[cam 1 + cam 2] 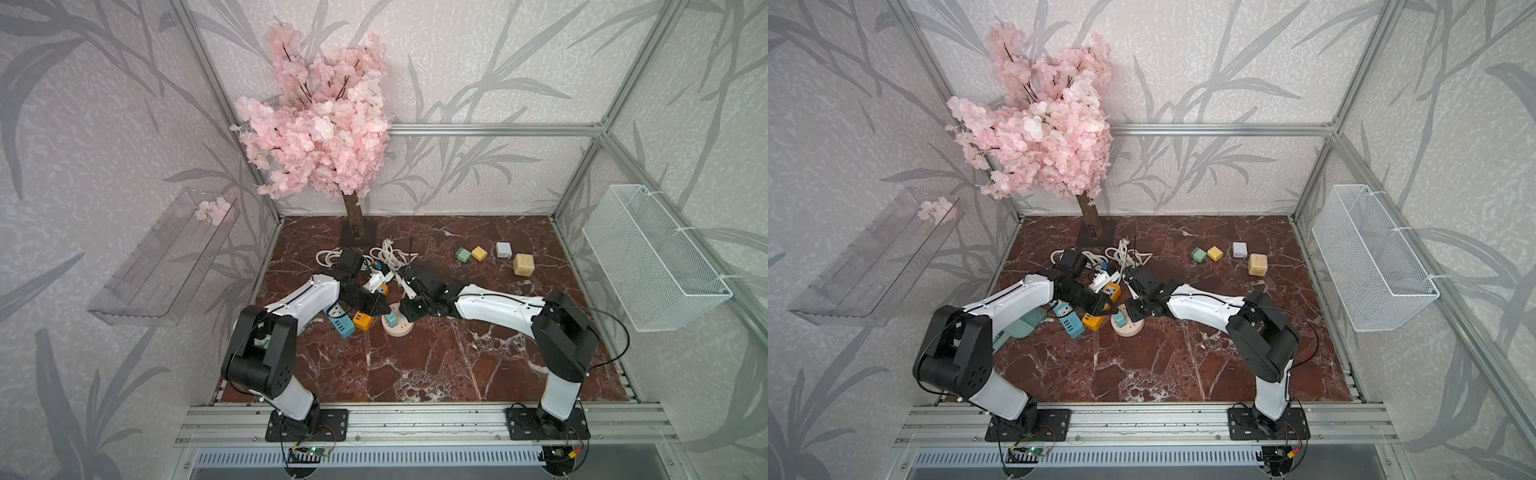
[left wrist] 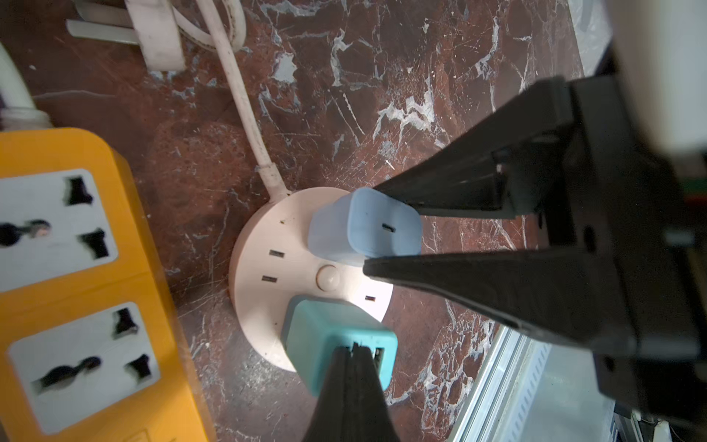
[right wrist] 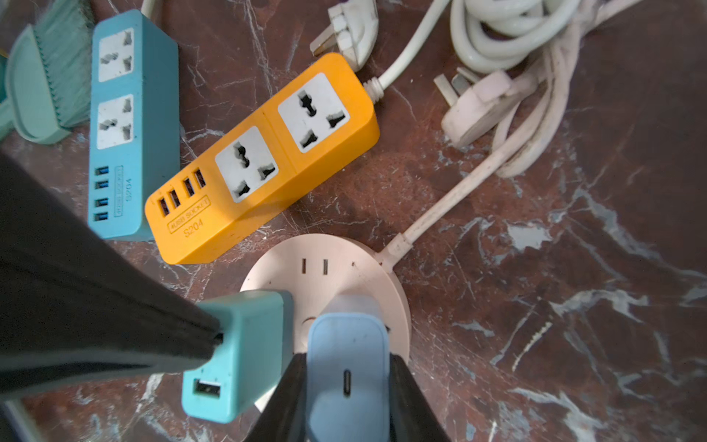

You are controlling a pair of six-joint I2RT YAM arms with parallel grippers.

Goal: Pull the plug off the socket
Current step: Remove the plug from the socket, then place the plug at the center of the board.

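Socket (image 2: pixel 260 245), a round pink disc, lies on the marble counter (image 1: pixel 436 365) a little left of the middle, and its white cord runs off toward the far side. Two plugs stand on its top: a pale blue plug (image 2: pixel 363 229) and, just beside it, a teal plug (image 2: pixel 329 333) with a USB port in its top face. The right gripper (image 3: pixel 347 358) is clamped on the blue plug, one finger on each side near the plug's top end. Whether the pins sit fully in the socket cannot be told. The left gripper (image 2: pixel 354 346) has its fingers pressed together, and their tips touch the top of the teal plug. In both top views the two arms meet over the socket.

Just left of the socket lies an orange strip (image 3: pixel 267 160). Left of that are a blue strip (image 3: pixel 130 126) and a green brush (image 3: pixel 42 84). Coiled white cables (image 3: pixel 509 34) lie farther back, near the foot of a pink tree (image 1: pixel 316 137). At the far right, well apart from the socket, sit a green cube (image 1: pixel 462 254), a yellow cube (image 1: pixel 479 253), a white block (image 1: pixel 503 249) and a beige cube (image 1: pixel 523 264).
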